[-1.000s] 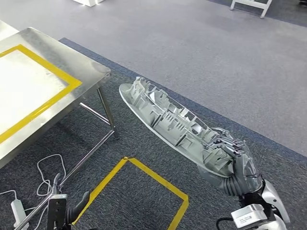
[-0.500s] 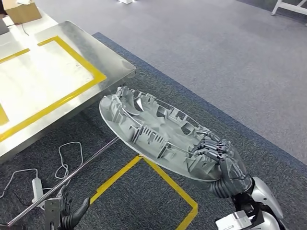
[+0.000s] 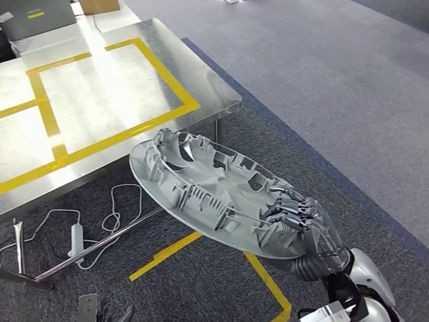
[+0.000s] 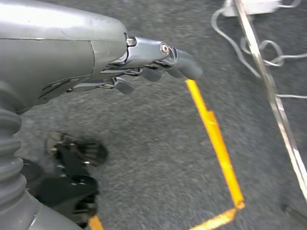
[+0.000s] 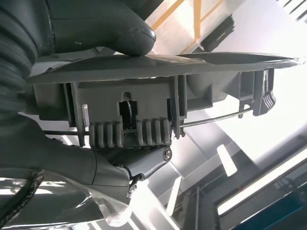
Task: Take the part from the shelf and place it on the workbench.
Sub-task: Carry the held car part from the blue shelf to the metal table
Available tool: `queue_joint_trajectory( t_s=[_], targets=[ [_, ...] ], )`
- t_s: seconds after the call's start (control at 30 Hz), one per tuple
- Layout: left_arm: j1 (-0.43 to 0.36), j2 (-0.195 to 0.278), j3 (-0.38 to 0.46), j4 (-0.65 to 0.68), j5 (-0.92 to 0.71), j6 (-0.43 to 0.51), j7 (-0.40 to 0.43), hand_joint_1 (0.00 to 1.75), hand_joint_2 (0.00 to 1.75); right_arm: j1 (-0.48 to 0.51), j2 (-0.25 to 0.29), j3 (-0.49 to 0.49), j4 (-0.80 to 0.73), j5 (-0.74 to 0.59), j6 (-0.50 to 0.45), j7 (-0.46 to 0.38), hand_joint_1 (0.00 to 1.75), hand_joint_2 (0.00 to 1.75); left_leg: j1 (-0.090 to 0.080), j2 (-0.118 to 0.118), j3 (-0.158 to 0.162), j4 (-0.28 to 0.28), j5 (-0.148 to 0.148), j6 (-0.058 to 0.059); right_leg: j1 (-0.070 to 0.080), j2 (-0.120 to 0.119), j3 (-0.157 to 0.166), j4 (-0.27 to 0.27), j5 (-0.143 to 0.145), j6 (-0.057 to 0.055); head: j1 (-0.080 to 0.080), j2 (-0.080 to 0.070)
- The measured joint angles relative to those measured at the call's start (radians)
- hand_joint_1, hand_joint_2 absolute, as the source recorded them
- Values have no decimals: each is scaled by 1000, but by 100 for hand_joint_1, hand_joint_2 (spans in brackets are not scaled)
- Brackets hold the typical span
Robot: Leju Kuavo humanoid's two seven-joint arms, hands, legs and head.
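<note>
Camera has swung since 1 s ago: workbench now spreads across upper left of frame, much nearer the part. Part is off the shelf, gripped at one end by right hand, hanging mid-frame above carpet w/ far tip just short of the bench edge. Left hand holds nothing, fingers loosely apart, low over floor. Left to do: close in, set part on bench.
</note>
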Motion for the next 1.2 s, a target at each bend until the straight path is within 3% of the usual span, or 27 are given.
queue_joint_trajectory(
  t_s=[0.03,0.1,0.17,0.23,0.3,0.37,0.4,0.43,0.47,0.53,0.6,0.67,0.7,0.73,0.8,0.87,0.9,0.93,1.0,1.07,1.1,1.2],
  targets=[
    [-3,0,8,14,-14,-5,9,0,175,-1,-3,3,0,0,-1,0,175,175,0,-12,1,3,-3,-4,-1,20,29,-64,25,-3,0,0],
    [-9,1,27,46,-43,-18,28,0,175,-4,-8,9,1,1,-5,0,175,175,2,-31,-5,5,-3,-14,-1,45,60,-123,32,-8,-1,0],
    [-11,3,48,78,-69,-32,42,0,175,-12,-9,15,2,11,-15,1,175,175,5,-47,-10,5,-2,-25,0,30,67,-131,30,-13,-2,0],
    [-16,4,67,105,-94,-46,54,0,175,-18,-10,21,2,33,-33,7,175,175,3,-20,-20,30,-19,-38,-3,6,77,-139,30,-23,-8,0],
    [-26,5,82,124,-119,-62,67,0,175,-24,-12,31,4,64,-58,15,175,175,4,36,-66,127,-68,-50,-4,-22,87,-145,27,-32,-16,0],
    [-33,7,95,139,-145,-78,76,0,175,-32,-13,44,7,99,-83,24,175,175,11,63,-126,246,-111,-57,-2,-50,93,-144,21,-35,-18,0],
    [-34,7,101,145,-155,-84,78,0,175,-36,-14,51,10,114,-92,28,175,175,14,68,-140,270,-109,-60,-1,-63,96,-144,18,-35,-18,0],
    [-34,7,106,150,-162,-88,79,0,175,-39,-15,57,12,126,-99,32,175,175,16,71,-135,256,-89,-61,-1,-75,100,-144,15,-34,-18,0],
    [-34,7,110,154,-166,-90,80,0,175,-41,-16,63,15,133,-103,35,175,175,17,79,-111,204,-54,-61,-1,-87,106,-144,11,-32,-18,0],
    [-37,7,116,158,-169,-92,82,0,175,-45,-18,70,17,138,-106,36,175,175,11,121,-49,74,2,-55,2,-108,116,-144,2,-25,-18,0],
    [-42,7,121,162,-170,-93,83,0,175,-49,-21,76,18,141,-108,36,175,175,2,153,-23,13,11,-43,8,-126,122,-146,-4,-14,-17,0],
    [-45,7,125,166,-172,-94,84,0,175,-55,-22,82,19,147,-111,38,175,175,-2,138,-25,9,7,-30,10,-148,129,-151,-9,-2,-15,0],
    [-45,6,128,167,-175,-95,84,0,175,-58,-24,86,19,155,-115,42,175,175,-1,126,-23,5,8,-24,8,-147,132,-149,-15,3,-14,0],
    [-46,5,131,168,-179,-97,84,0,175,-60,-25,89,20,166,-122,48,175,175,1,113,-20,2,9,-18,6,-131,128,-135,-28,7,-11,0],
    [-50,4,134,168,-191,-103,84,0,175,-63,-28,96,24,192,-153,68,175,175,6,89,-14,-4,11,-7,3,-74,81,-45,-75,10,-4,0],
    [-55,3,139,168,-201,-108,84,0,175,-62,-27,101,30,212,-199,97,175,175,3,68,-14,-4,9,0,5,-40,2,88,-118,7,0,0],
    [-55,3,143,169,-206,-109,84,0,175,-62,-24,102,34,218,-220,114,175,175,1,59,-12,-4,8,2,6,-35,-28,126,-117,6,0,0],
    [-55,3,147,169,-210,-110,83,0,175,-62,-19,102,38,224,-239,131,175,175,-1,50,-8,-4,6,4,8,-32,-41,128,-97,3,0,0],
    [-55,2,154,171,-219,-111,79,0,175,-62,-5,98,45,232,-267,156,175,175,-3,38,2,-3,-1,2,9,-29,-14,26,-12,-5,0,0],
    [-55,1,162,172,-225,-113,72,0,175,-64,10,93,51,238,-289,168,175,175,-7,32,6,0,-8,-5,12,-22,34,-88,40,-13,-1,0],
    [-55,0,167,172,-226,-113,69,0,175,-65,18,90,53,239,-298,171,175,175,-8,31,4,2,-10,-10,13,-19,47,-117,44,-15,-2,0],
    [-54,1,175,172,-229,-114,64,0,175,-66,39,80,56,238,-314,181,175,175,-6,33,0,6,-15,-23,14,-16,55,-131,37,-26,-2,0]
  ],
)
